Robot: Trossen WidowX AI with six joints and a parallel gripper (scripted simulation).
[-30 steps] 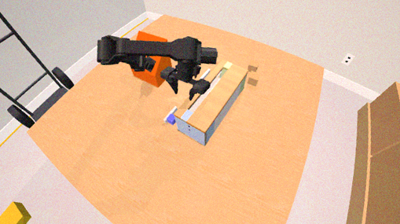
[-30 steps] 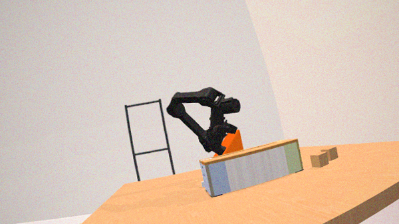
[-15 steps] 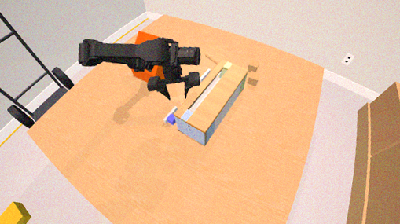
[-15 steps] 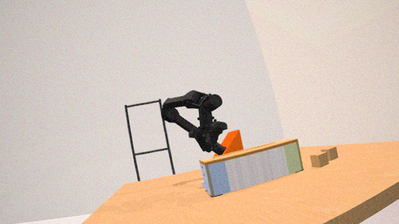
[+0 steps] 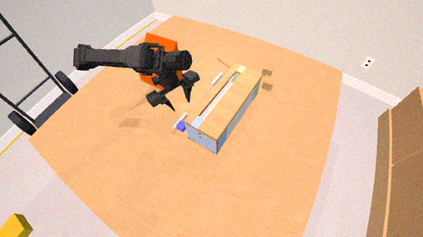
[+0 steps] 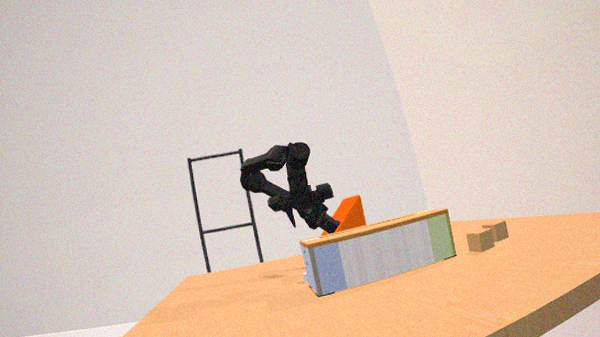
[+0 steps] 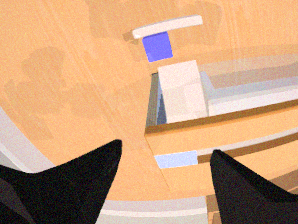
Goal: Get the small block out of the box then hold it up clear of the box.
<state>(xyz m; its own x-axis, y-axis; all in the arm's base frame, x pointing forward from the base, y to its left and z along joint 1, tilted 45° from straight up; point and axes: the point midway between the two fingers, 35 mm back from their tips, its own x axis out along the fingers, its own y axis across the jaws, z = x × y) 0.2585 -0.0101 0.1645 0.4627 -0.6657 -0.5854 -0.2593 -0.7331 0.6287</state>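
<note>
The small blue-violet block [image 5: 181, 126] [image 7: 157, 47] rests on the table just outside the box, by its blue-marked end. It lies against or very near a short white strip [image 5: 183, 116] [image 7: 170, 25]. The box [image 5: 229, 113] [image 6: 388, 255] [image 7: 225, 117] stands upright, with a wooden top, a blue end and a green end. My gripper [image 5: 181, 106] [image 7: 168, 151] is partly open and empty, above the table on the box's front side. Its fingers are apart from the block. The block is hidden behind the box in the exterior view.
An orange wedge-like block [image 5: 160, 41] [image 6: 352, 212] stands behind the arm. A second white strip [image 5: 216, 79] and a thin stick [image 5: 223, 62] lie near the box's front. Two brown cubes [image 5: 267, 86] [image 6: 480, 239] sit beyond the green end.
</note>
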